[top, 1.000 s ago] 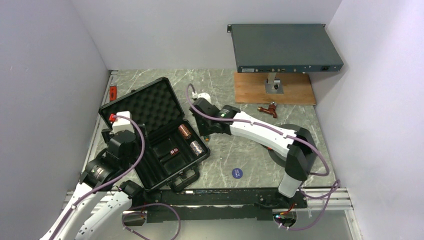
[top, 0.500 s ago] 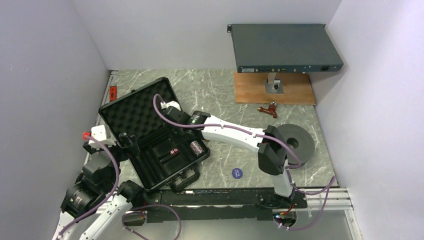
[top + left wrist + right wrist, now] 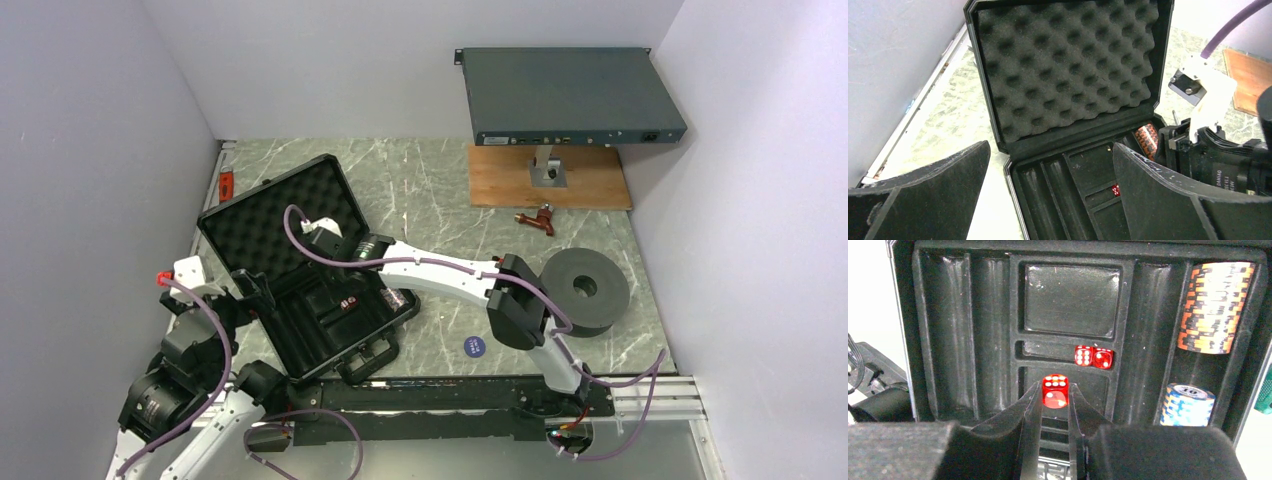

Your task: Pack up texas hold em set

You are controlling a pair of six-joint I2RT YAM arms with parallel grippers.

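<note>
Red die [image 3: 1054, 390], clamped in right claw [image 3: 1054, 401], is now carried over briefcase [image 3: 1070, 300] tray; left claw [image 3: 1050, 147] is held apart; placement is judged imminent.

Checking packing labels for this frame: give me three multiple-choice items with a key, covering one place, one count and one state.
1. Where is the blue button relative to the open case?
A) inside it
B) on the table, apart from it
C) on its lid

2. How many red dice lie loose in the narrow slot of the tray?
A) none
B) four
C) two

3. The right gripper is:
A) shut on a third die
B) open and empty
C) shut on chips

Key:
1 B: the top view shows it on the marble off the case's near corner.
2 C: the right wrist view shows a pair side by side.
3 A: the fingertips pinch the die over the tray.
</note>
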